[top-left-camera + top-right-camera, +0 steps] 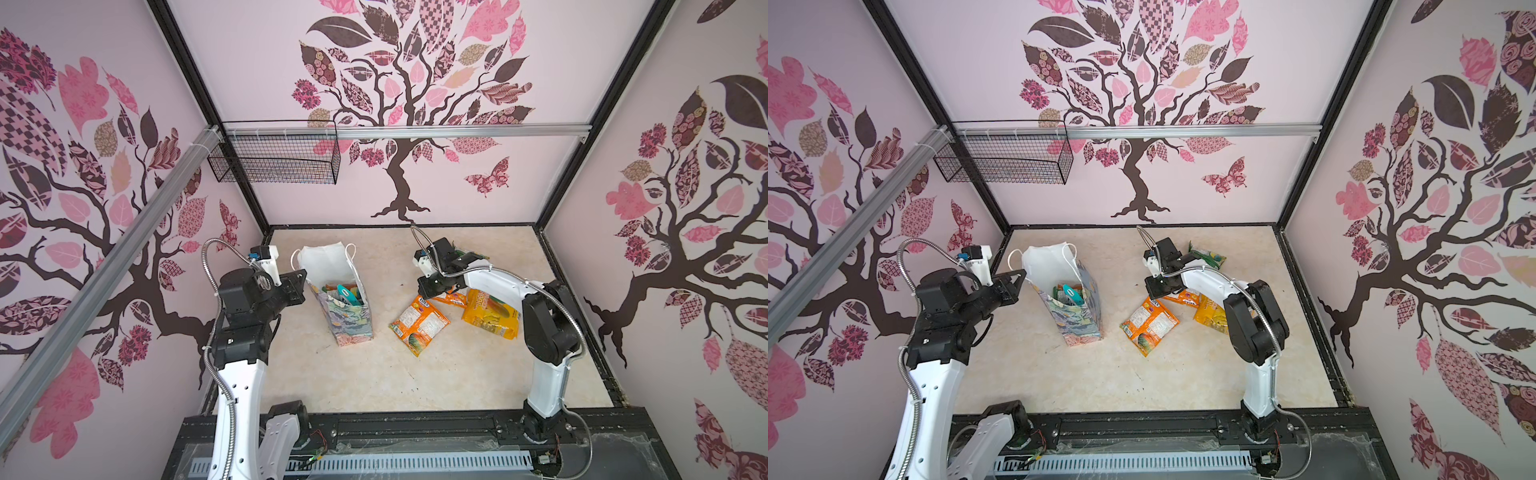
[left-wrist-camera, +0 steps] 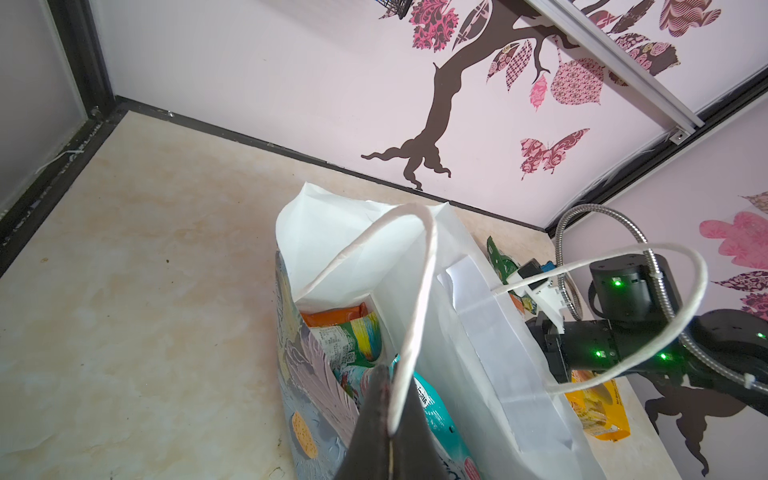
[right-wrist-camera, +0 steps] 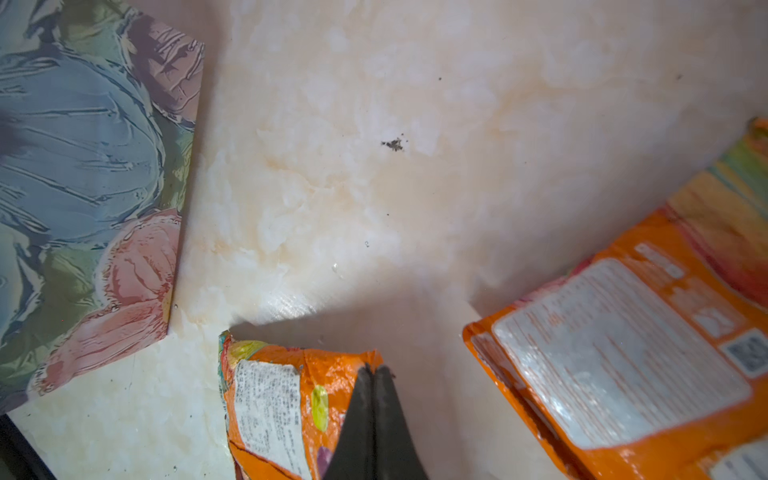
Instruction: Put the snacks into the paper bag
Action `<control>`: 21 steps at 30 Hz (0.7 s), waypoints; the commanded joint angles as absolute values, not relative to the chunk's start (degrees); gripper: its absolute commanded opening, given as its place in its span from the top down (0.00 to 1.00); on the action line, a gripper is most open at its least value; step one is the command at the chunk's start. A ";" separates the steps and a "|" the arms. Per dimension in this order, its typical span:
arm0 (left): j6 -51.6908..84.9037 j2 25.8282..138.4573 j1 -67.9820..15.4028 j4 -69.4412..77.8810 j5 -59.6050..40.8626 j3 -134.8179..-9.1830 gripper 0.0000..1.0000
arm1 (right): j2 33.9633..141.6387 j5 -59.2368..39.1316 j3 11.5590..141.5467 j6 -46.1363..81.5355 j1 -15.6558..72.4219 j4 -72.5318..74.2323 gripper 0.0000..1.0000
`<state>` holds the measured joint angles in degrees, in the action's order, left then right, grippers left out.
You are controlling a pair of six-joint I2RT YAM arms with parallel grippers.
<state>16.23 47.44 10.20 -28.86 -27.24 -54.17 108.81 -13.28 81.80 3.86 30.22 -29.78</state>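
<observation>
Upright floral paper bag (image 1: 353, 324), some snacks (image 1: 345, 292) inside, others flat beside it.

Green snack packet (image 1: 1209, 258) partly hidden behind right arm (image 1: 1208, 284).

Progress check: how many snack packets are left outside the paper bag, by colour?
Orange: 2 (large orange packet; small orange packet, pinched in the right end effector)
Yellow: 1 (yellow packet)
Green: 1 (green packet)
Total: 4 outside the paper bag
</observation>
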 commanded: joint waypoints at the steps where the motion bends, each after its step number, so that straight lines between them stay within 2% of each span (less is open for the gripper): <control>1: 15.22 46.53 10.10 -28.51 -27.29 -54.67 1.00 | 103.22 -10.43 79.26 5.44 30.16 -29.67 1.00; 16: 15.32 46.36 10.02 -28.08 -28.17 -54.71 1.00 | 90.22 -22.06 79.48 8.24 30.03 -23.83 1.00; 21: 15.38 46.55 10.03 -27.72 -28.74 -54.68 1.00 | 88.81 -24.03 83.65 8.67 30.28 -25.15 1.00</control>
<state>16.23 47.11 10.20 -28.86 -27.70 -54.17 91.53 -21.37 79.42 8.03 30.20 -26.55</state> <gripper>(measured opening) 0.050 0.039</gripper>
